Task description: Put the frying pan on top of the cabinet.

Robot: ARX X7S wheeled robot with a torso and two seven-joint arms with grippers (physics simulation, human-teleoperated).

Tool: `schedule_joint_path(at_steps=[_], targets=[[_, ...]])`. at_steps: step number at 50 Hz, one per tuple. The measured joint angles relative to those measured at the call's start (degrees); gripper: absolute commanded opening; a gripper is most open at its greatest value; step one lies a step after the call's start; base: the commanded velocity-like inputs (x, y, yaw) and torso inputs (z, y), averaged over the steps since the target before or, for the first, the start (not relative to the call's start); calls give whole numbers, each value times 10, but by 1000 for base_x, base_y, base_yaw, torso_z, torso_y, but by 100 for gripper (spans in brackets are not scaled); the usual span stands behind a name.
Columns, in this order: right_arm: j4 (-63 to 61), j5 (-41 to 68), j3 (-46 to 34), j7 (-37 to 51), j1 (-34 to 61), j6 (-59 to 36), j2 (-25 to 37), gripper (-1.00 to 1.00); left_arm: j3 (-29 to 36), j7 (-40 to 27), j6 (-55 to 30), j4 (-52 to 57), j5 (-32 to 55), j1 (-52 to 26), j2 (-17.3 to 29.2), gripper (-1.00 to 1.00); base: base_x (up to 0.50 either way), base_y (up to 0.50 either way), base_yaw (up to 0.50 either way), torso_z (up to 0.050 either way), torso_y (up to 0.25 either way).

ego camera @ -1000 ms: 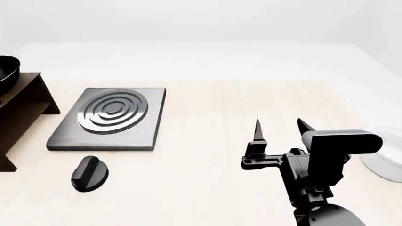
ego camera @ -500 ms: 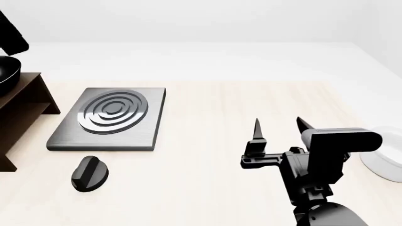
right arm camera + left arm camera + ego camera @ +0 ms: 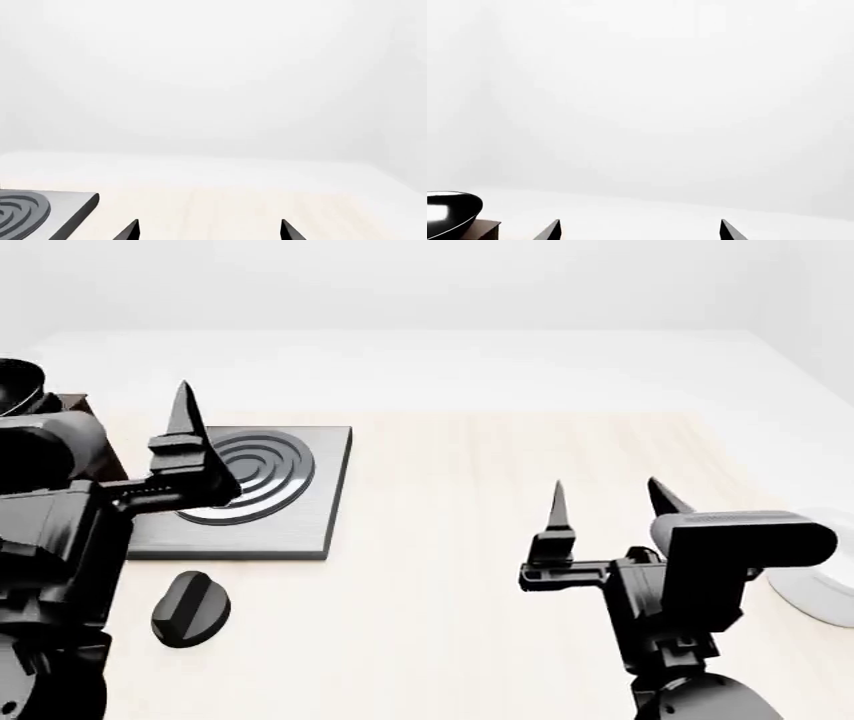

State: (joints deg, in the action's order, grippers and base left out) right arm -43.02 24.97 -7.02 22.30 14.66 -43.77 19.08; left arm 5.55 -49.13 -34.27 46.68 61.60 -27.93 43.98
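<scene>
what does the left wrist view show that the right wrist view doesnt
Only the left wrist view shows the frying pan, its black bowl resting on a corner of the dark brown cabinet at the frame's edge. Only the right wrist view shows a corner of the grey hob with its concentric rings, lying on the pale wooden table. Both show two dark fingertips spread apart with nothing between them, the left gripper in one and the right gripper in the other, against a plain white background.
</scene>
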Motion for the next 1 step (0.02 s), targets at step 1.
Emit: schedule_joint_path(at_steps=[1], targets=[[0,-1,0,1,0,1,0,100,2,2,2,3,-5,4,-2,100,0,0,0,0,0]])
